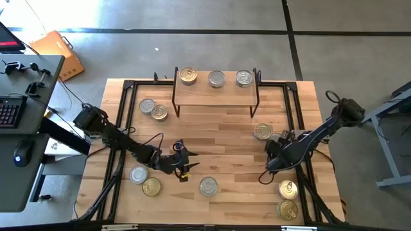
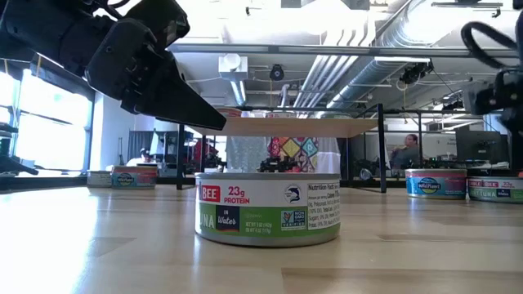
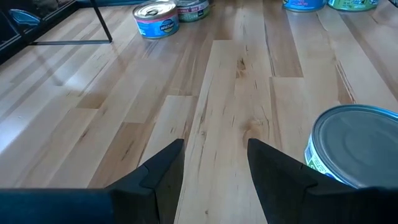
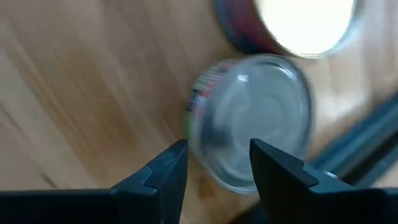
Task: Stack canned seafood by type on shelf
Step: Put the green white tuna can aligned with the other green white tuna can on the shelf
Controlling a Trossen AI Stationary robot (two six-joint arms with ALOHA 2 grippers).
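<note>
The shelf (image 1: 215,95) stands at the table's far middle with three tins on its top (image 1: 217,79). Other tins of canned seafood rest on the table on their bases. My left gripper (image 3: 214,146) hovers open at the near left (image 1: 184,165), low over bare wood, with a silver-lidded tin (image 3: 354,146) just beside one finger, apart from it. My right gripper (image 4: 217,146) points steeply down at the near right (image 1: 271,168), open, above a blurred shiny-lidded tin (image 4: 249,118) that lies past its fingertips. A second tin (image 4: 305,25) sits close behind that one.
Two tins (image 1: 154,110) lie left of the shelf and one (image 1: 262,131) to its right. Two more (image 1: 145,180) sit near left, two gold-lidded ones (image 1: 288,199) near right. A green-labelled tin (image 2: 268,208) stands at the near middle. Black frame rails (image 1: 298,109) line the table's sides.
</note>
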